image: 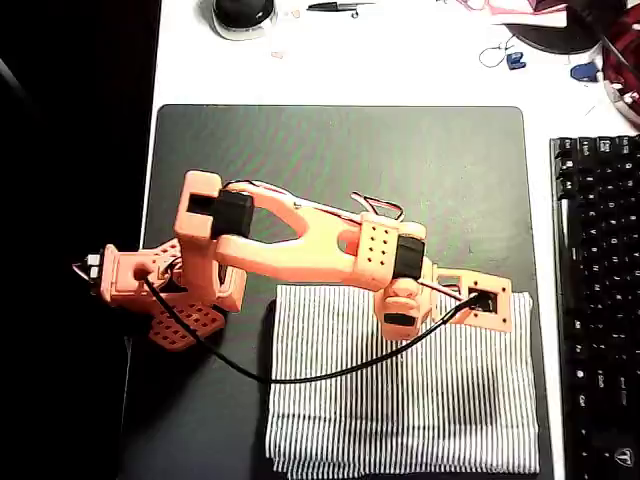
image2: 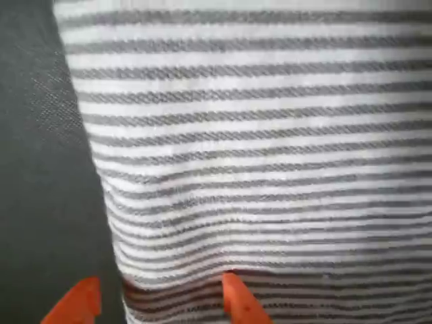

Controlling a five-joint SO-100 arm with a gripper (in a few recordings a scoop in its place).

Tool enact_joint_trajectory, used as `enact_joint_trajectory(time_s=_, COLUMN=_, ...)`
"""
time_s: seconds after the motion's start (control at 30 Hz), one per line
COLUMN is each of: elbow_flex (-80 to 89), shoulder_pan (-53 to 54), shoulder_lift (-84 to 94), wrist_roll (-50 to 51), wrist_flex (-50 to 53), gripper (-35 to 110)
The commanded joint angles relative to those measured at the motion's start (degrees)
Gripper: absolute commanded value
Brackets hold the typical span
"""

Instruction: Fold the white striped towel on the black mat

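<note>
The white striped towel (image: 400,400) lies flat on the lower part of the black mat (image: 340,160) in the overhead view. My orange gripper (image: 492,305) hovers low over the middle of the towel's upper edge. In the wrist view the towel (image2: 270,148) is close up, with the mat (image2: 40,169) bare to its left. The gripper (image2: 155,305) is open. One fingertip (image2: 74,305) is over the mat and the other fingertip (image2: 236,302) is over the cloth, so the towel's edge runs between them.
A black keyboard (image: 600,300) runs along the right side, close to the mat's edge. The arm's base (image: 160,285) stands at the mat's left edge, and its black cable (image: 300,378) drapes across the towel. Small items (image: 243,14) sit on the white desk at the back.
</note>
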Motion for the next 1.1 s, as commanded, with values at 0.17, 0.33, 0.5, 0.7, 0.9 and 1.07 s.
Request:
enact_joint_trajectory(time_s=0.17, elbow_flex=-1.93, shoulder_pan=-2.81, shoulder_lift=-2.99, wrist_roll=1.14, wrist_flex=-2.46, gripper=6)
enact_joint_trajectory(time_s=0.33, elbow_flex=-4.04, shoulder_pan=-2.02, shoulder_lift=-2.11, wrist_roll=0.44, wrist_flex=-0.09, gripper=0)
enact_joint_trajectory(time_s=0.5, elbow_flex=-6.59, shoulder_pan=-2.64, shoulder_lift=-1.23, wrist_roll=3.08, wrist_flex=-1.41, gripper=0)
enact_joint_trajectory(time_s=0.7, elbow_flex=-13.80, shoulder_pan=-7.65, shoulder_lift=-4.39, wrist_roll=6.77, wrist_flex=-2.81, gripper=0)
enact_joint_trajectory(time_s=0.9, elbow_flex=-18.02, shoulder_pan=-14.94, shoulder_lift=-5.71, wrist_roll=7.73, wrist_flex=-2.55, gripper=0)
enact_joint_trajectory(time_s=1.07, elbow_flex=-18.46, shoulder_pan=-21.18, shoulder_lift=-5.71, wrist_roll=9.14, wrist_flex=-0.70, gripper=0)
